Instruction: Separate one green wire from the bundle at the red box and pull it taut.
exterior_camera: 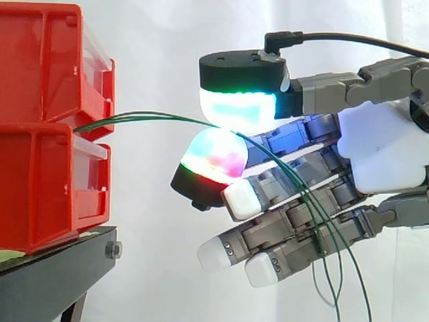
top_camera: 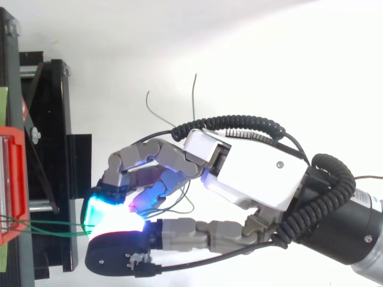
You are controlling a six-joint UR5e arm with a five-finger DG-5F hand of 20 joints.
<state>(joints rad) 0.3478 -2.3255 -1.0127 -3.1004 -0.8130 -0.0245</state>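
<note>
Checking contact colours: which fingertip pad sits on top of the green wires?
The cyan-green pad, topmost on the hand; the green wires pass beneath it, above the pink-red pad. The other pads glow plain white.

Bright, even, diffuse light all round, with no hard-edged shadows. Side view: the white curtain [exterior_camera: 161, 60] is near pure white and a shade greyer toward the bottom. The red bins [exterior_camera: 40, 141] are strongly saturated, with a pale sheen on their clear front panels. The black stand [exterior_camera: 53, 272] stays dark, little detail in it. The white palm shell of the hand [exterior_camera: 382, 151] almost merges with the curtain. Its glowing pads [exterior_camera: 238, 111] act as small lamps, cyan-white above and magenta-green below, tinting nearby finger links blue-violet. The green wires [exterior_camera: 154, 119] show as thin dark lines on white. Top view: the background is washed out at right and creamier at upper left, and the cyan pad blooms white at its core.
</note>
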